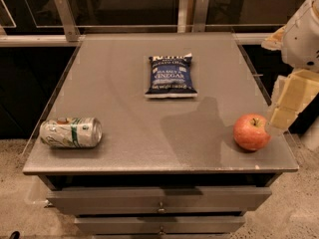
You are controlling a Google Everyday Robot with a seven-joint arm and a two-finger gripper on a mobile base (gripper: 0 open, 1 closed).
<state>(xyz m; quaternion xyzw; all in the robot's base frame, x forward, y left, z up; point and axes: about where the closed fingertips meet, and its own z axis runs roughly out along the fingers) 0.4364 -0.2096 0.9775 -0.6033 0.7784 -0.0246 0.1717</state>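
Note:
My gripper (289, 101) hangs at the right edge of the grey table (124, 98), just above and to the right of a red apple (251, 132). The white arm rises from it toward the top right corner. The apple sits near the table's front right corner and is the thing nearest the gripper, which holds nothing that I can see. A blue chip bag (171, 75) lies flat at the table's middle back. A green and white soda can (71, 132) lies on its side at the front left.
Drawers (159, 199) run below the tabletop's front edge. A rail with metal brackets (65, 16) and dark glass stands behind the table. Speckled floor (299, 208) shows at the lower right and lower left.

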